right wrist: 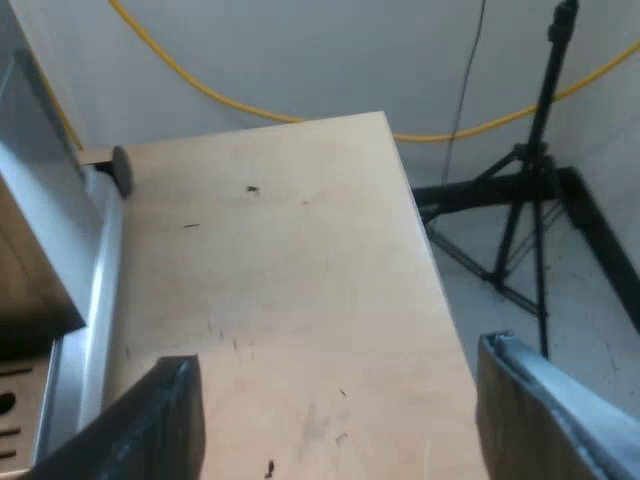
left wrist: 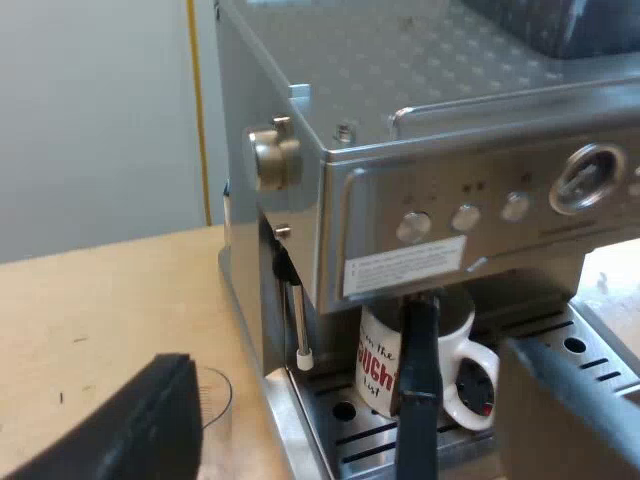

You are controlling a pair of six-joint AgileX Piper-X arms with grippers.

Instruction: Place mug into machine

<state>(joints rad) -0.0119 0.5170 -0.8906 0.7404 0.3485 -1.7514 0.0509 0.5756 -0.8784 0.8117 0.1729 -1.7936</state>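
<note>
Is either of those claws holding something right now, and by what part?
Nothing is held. The left gripper is open, in front of the mug that sits in the espresso machine; the right gripper is open over the table.

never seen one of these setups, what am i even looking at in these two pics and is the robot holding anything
Both pictures come from cameras riding on a robot's two arms, just behind the grippers, so the big shapes close to the lens are each arm's own two fingers. The left wrist view looks past the left gripper at an espresso machine. A white mug with red lettering stands on its drip tray, with a dark handle sticking out in front of it. A clear measuring glass stands on the wooden table beside the machine. The right wrist view looks down past the right gripper at the same table, with a tripod on the floor beyond its edge. Both grippers are open and hold nothing.
</note>
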